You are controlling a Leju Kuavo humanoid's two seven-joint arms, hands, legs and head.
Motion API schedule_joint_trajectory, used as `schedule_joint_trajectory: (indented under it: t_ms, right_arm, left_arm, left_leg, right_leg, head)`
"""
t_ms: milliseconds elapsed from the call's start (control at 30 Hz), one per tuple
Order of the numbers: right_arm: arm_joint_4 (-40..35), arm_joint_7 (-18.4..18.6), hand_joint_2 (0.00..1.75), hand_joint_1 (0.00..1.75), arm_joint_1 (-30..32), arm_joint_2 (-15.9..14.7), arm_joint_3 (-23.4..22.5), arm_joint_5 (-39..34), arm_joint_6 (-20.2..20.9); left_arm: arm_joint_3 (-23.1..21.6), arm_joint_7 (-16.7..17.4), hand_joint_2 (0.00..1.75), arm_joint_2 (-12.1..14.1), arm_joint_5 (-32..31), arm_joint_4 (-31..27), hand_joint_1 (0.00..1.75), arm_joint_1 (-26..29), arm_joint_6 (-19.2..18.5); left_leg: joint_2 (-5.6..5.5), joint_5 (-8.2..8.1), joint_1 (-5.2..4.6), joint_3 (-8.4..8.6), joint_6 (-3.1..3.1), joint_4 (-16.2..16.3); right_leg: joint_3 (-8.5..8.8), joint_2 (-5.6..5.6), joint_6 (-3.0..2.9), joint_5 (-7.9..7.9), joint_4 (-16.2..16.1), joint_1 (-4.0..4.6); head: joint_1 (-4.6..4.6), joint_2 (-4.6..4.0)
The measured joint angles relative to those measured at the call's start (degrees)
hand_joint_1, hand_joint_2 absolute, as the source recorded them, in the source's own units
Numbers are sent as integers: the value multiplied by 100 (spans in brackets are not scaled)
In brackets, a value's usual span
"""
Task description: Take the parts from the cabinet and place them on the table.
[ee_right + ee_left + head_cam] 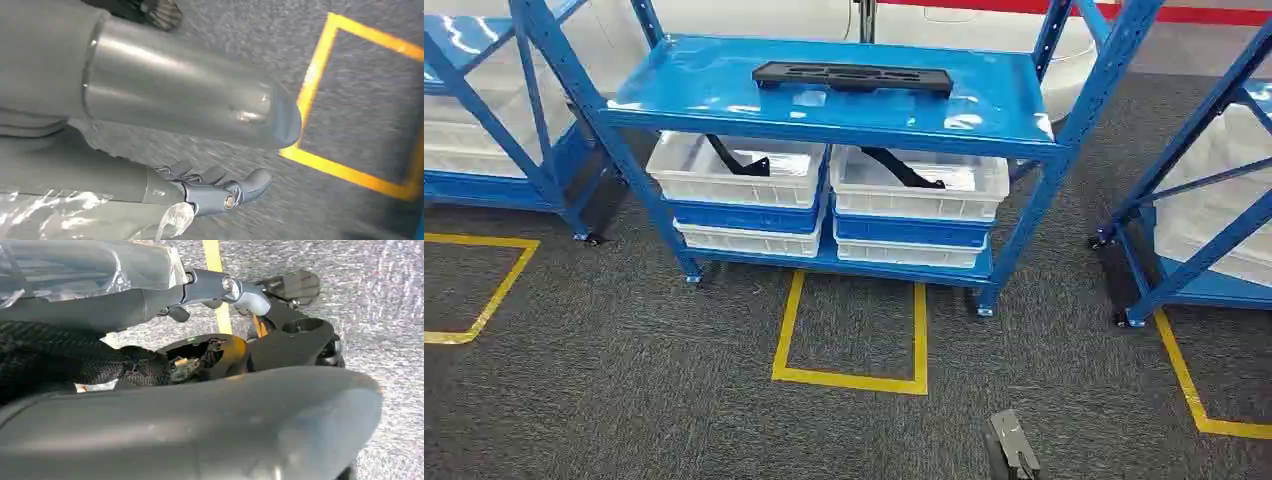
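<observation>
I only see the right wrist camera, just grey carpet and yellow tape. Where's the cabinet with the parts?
Observer: In the head view, a blue cabinet stands straight ahead, just behind a yellow floor square.
Operator: Is anything on top of it?
Observer: Yes, a long black part lies flat on the top shelf.
Operator: What's underneath?
Observer: Two white bins sit side by side under that shelf. The left bin and the right bin each hold a curved black part, one at and one at.
</observation>
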Motion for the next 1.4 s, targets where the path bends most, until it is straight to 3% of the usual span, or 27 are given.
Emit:
schedule_joint_trajectory:
  t_ms: [33,100,167,200,267,300,333,367,467,500,600,633,700,800,833,867,900,967,1000,1033,1100,1167,1200,1233,1333,1367,1400]
  right_arm:
    - [-141,70,0,0,-8,-55,-51,143,4]
    - [-397,169,0,0,-7,-107,-123,392,35]
    - [-725,322,0,0,-13,-162,-219,683,63]
    - [-929,391,0,0,-11,-225,-284,872,76]
    - [-1221,540,0,0,-12,-291,-396,1199,105]
    - [-1348,602,0,0,-11,-324,-440,1335,116]
    - [-1519,682,0,0,-9,-376,-498,1504,133]
    - [-1678,750,0,0,-12,-405,-554,1654,146]
    - [-2205,892,0,0,-192,-475,-636,2097,258]
    - [-2415,964,0,0,-251,-503,-649,2241,315]
    - [-2881,1156,0,0,-434,-525,-711,2599,496]
    - [-3032,1211,0,0,-502,-531,-717,2724,561]
    - [-3350,1307,0,0,-626,-551,-717,2989,687]
    - [-3743,1480,0,0,-773,-553,-713,3450,861]
    - [-3839,1539,0,0,-815,-562,-711,3606,912]
    - [-3965,1593,0,0,-866,-564,-706,3781,966]
    - [-4084,1644,0,0,-923,-566,-695,3947,1014]
    - [-4286,1748,0,0,-1007,-579,-669,4288,1101]
    - [-4370,1804,0,0,-1036,-586,-658,4460,1148]
    - [-4465,1873,0,0,-1118,-601,-634,4643,1204]
    - [-4718,1965,0,0,-1240,-663,-608,5000,1307]
    - [-4925,2087,0,0,-1352,-713,-588,5372,1418]
    - [-5027,2131,0,0,-1422,-736,-575,5547,1455]
    - [-5127,2190,0,0,-1485,-774,-566,5721,1511]
    - [-5414,2356,0,0,-1621,-896,-525,6271,1646]
    - [-5474,2400,0,0,-1651,-934,-514,6432,1681]
    - [-5546,2457,0,0,-1704,-980,-501,6624,1718]
  left_arm:
    - [-22,-4,0,0,11,4,0,-11,-2]
    - [-77,-20,0,0,42,26,0,-20,0]
    - [-120,-42,0,13,70,42,0,-40,-2]
    - [-146,-52,0,13,85,46,0,-42,-7]
    - [-197,-70,0,17,118,68,0,-65,-7]
    - [-221,-72,0,17,127,72,0,-83,-7]
    - [-249,-76,0,22,151,81,0,-99,-7]
    - [-260,-76,0,28,162,85,0,-108,-7]
    - [-359,-55,0,46,153,112,0,-136,-9]
    - [-413,-33,0,48,140,122,0,-144,-9]
    - [-485,28,0,59,97,136,0,-151,-9]
    - [-522,46,0,61,79,142,0,-151,-9]
    - [-564,70,0,61,39,149,0,-159,-9]
    - [-641,127,0,61,-9,157,0,-175,-9]
    - [-662,138,0,61,-24,162,0,-172,-9]
    - [-684,149,0,61,-48,166,0,-170,-9]
    - [-693,164,0,61,-55,168,0,-171,-9]
    - [-713,186,0,61,-70,170,0,-173,-9]
    - [-726,203,0,61,-92,171,0,-173,-9]
    - [-741,238,0,61,-116,175,0,-188,-7]
    - [-796,256,0,66,-149,186,0,-214,-9]
    - [-824,288,0,94,-166,197,0,-230,-7]
    - [-833,304,0,92,-170,197,0,-240,-32]
    - [-839,317,0,92,-177,197,0,-251,-39]
    - [-863,350,0,94,-208,210,0,-278,-39]
    - [-866,359,0,96,-221,212,0,-281,-37]
    - [-866,369,0,107,-230,212,0,-281,-15]
  left_leg:
    - [6,-6,7,-16,-19,12]
    - [6,0,14,-15,-48,1]
    - [9,-84,37,-50,-119,117]
    - [21,-270,52,-188,-169,395]
    - [22,-723,102,-651,-240,1370]
    - [23,-849,118,-847,-256,1768]
    - [24,-860,135,-979,-266,2004]
    - [26,-734,146,-961,-271,1917]
    - [32,26,158,-330,-247,511]
    - [31,81,141,-216,-220,172]
    - [23,4,123,-195,-115,40]
    - [18,5,115,-165,-79,40]
    - [14,6,124,-80,-4,16]
    - [14,-34,81,-46,69,20]
    - [5,-51,65,-23,83,21]
    - [-9,-78,55,12,89,22]
    - [-20,-111,48,63,85,23]
    - [-29,-197,48,195,56,23]
    - [-27,-244,49,197,28,19]
    - [-29,-268,18,226,-5,51]
    - [-16,-303,9,229,-63,106]
    - [-14,-350,9,260,-105,122]
    - [-1,-400,36,187,-146,302]
    - [5,-531,62,-17,-195,681]
    - [8,-900,114,-820,-277,1851]
    - [12,-843,128,-944,-285,1922]
    - [14,-619,137,-927,-290,1709]
  right_leg:
    - [-21,30,-94,32,-3,0]
    - [-27,28,-159,19,4,35]
    - [-16,5,-236,50,-26,-13]
    - [-18,1,-261,51,-25,-19]
    - [-24,1,-276,48,-23,-19]
    - [-23,1,-278,44,-22,-19]
    - [-19,3,-285,30,-22,-21]
    - [-6,4,-281,24,-22,-26]
    - [63,17,-231,-15,-24,-49]
    - [63,22,-197,-34,-18,-28]
    - [80,39,-64,6,-5,-3]
    - [97,34,-50,6,-14,-9]
    - [-15,19,-15,-160,256,-43]
    - [-731,21,-1,-754,1596,-26]
    - [-912,21,-7,-798,1871,-26]
    - [-958,20,-20,-692,1846,-26]
    - [-874,20,-35,-464,1555,-26]
    - [-488,19,-76,168,582,-17]
    - [-356,16,-107,329,210,-12]
    - [-360,5,-116,2,90,28]
    - [-352,-1,-193,160,126,20]
    - [-257,-8,-271,142,92,-11]
    - [-209,-10,-296,123,81,-13]
    - [-187,-9,-326,100,79,-18]
    - [-144,15,-349,34,80,-17]
    - [-109,22,-348,8,80,-19]
    - [-53,31,-336,-31,80,-21]
  head:
    - [-4,0]
    - [-7,0]
    - [-4,0]
    - [-24,0]
    - [-26,0]
    - [-26,0]
    - [-26,0]
    - [-28,0]
    - [-28,0]
    - [-28,0]
    - [-18,0]
    - [-13,0]
    - [-4,0]
    - [0,0]
    - [0,0]
    - [0,0]
    - [0,0]
    - [0,0]
    - [0,0]
    - [4,0]
    - [-2,0]
    - [6,0]
    - [-2,0]
    - [-31,0]
    - [-35,0]
    - [-35,0]
    - [-35,0]
